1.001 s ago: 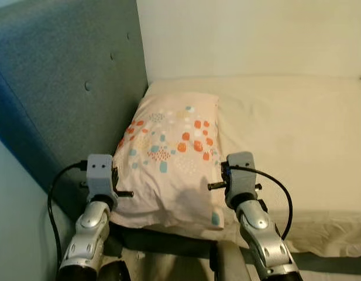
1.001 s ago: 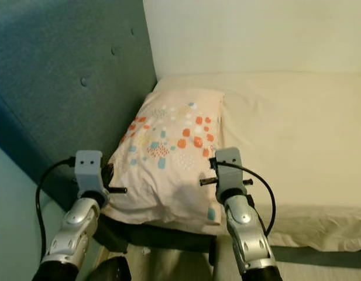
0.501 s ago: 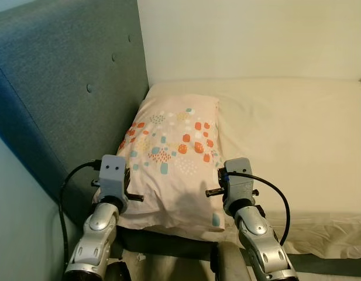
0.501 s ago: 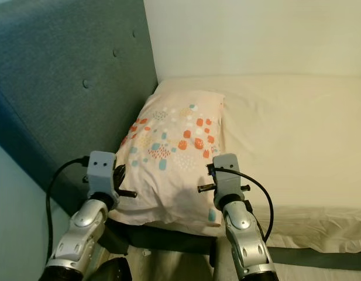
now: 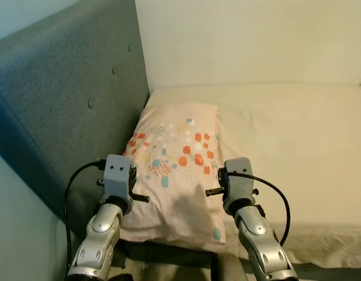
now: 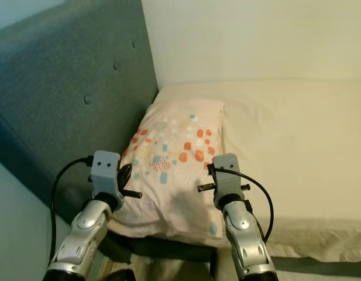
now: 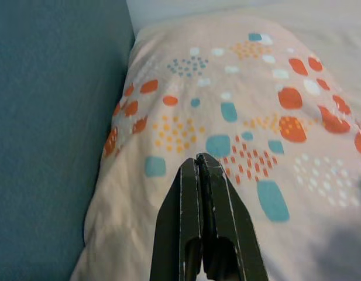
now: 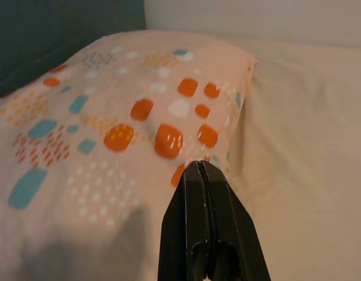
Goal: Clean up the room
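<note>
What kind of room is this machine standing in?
Most likely a bedroom. A patterned pillow lies on a cream-sheeted mattress, against a grey-blue padded headboard. The robot's left gripper and right gripper hang over the pillow, both shut.

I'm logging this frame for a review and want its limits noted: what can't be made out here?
- Whether either shut tool touches the pillow: the left tool and right tool fingertips hide any contact in the wrist views.
- The bed beyond the right edge: cut off.
- The floor below the mattress: dark, and cut off by the bottom edge.
</note>
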Controlling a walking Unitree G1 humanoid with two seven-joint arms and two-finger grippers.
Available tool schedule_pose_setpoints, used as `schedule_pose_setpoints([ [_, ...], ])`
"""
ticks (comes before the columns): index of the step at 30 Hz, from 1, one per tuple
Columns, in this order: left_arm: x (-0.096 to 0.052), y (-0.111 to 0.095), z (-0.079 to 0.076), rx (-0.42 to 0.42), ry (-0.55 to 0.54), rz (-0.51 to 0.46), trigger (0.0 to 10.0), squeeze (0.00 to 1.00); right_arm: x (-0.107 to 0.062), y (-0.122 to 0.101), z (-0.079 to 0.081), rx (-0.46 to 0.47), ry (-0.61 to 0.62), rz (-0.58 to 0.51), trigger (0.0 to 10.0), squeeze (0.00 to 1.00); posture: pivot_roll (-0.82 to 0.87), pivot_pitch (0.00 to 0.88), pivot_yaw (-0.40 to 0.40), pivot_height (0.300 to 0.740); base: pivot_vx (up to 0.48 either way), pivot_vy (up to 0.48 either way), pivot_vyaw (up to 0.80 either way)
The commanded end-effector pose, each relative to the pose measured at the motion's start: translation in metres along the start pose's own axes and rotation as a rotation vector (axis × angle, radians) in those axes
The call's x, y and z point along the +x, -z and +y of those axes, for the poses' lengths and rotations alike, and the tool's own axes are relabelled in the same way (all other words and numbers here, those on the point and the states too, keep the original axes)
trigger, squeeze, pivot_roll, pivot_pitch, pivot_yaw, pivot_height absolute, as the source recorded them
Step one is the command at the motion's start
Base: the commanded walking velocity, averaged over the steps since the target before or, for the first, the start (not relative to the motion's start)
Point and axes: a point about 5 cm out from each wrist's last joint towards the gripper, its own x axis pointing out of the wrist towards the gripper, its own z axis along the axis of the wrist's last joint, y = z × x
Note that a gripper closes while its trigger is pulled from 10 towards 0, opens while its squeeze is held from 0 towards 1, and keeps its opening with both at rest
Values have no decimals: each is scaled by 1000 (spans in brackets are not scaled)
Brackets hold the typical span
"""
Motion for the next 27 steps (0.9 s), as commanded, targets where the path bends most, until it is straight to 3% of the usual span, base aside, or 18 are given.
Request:
schedule_pose_setpoints([
  [1,-3,2,1,7,-13,13,10000,0,2,-1,4,8,-16,-9,10000,0,-101,37,35,647,0,0,0],
  [27,4,-4,9,14,-68,-3,10000,0,11,-7,1,3,-28,-25,10000,0,-103,36,17,740,0,0,0],
])
